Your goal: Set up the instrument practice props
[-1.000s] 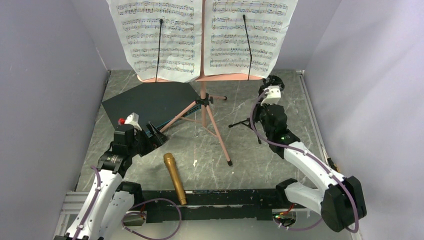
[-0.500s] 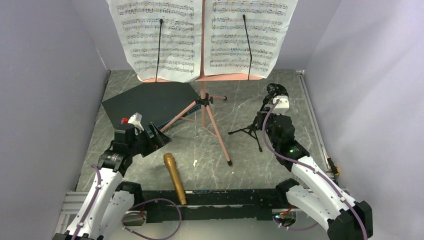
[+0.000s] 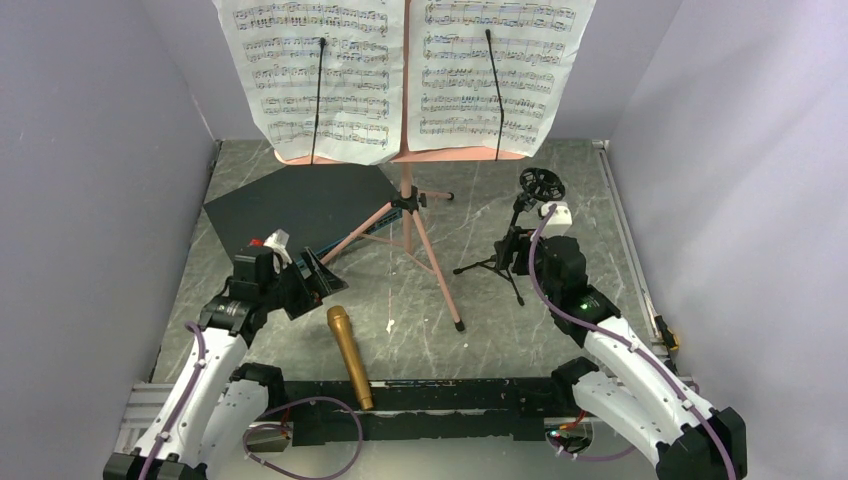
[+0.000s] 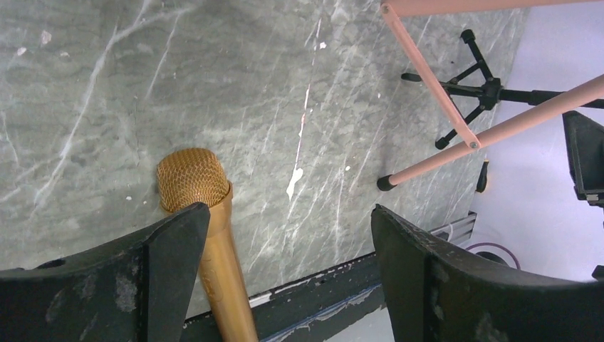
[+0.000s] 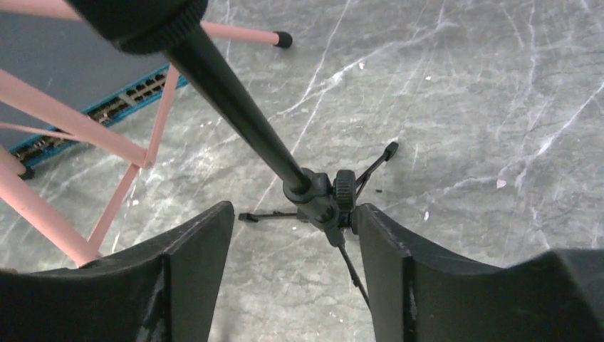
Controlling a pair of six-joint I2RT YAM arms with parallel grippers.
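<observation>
The pink music stand [image 3: 405, 203] is upright at the back on its tripod legs, with two white sheet-music pages [image 3: 315, 75] [image 3: 500, 65] on its desk. On the floor in front lies the gold microphone [image 3: 349, 355], its mesh head [image 4: 192, 178] just beside the left finger [image 4: 167, 267] of my open left gripper [image 4: 290, 210] [image 3: 312, 279]. At the right, the small black mic stand [image 3: 512, 250] rests on its own legs. Its hub [image 5: 320, 196] lies between the spread jaws of my open right gripper [image 5: 293, 206] [image 3: 520, 252], close against the right finger [image 5: 399, 263].
A dark flat panel with a teal edge [image 3: 300, 205] [image 5: 71, 78] lies at the back left under a music-stand leg. Pink legs [image 4: 434, 85] spread across the middle floor. Grey walls close in on three sides, and a black rail [image 3: 450, 395] runs along the near edge.
My right gripper brought the mic stand down and slightly nearer, then opened and let it go; the stand now stands by itself. My left gripper edged closer to the microphone.
</observation>
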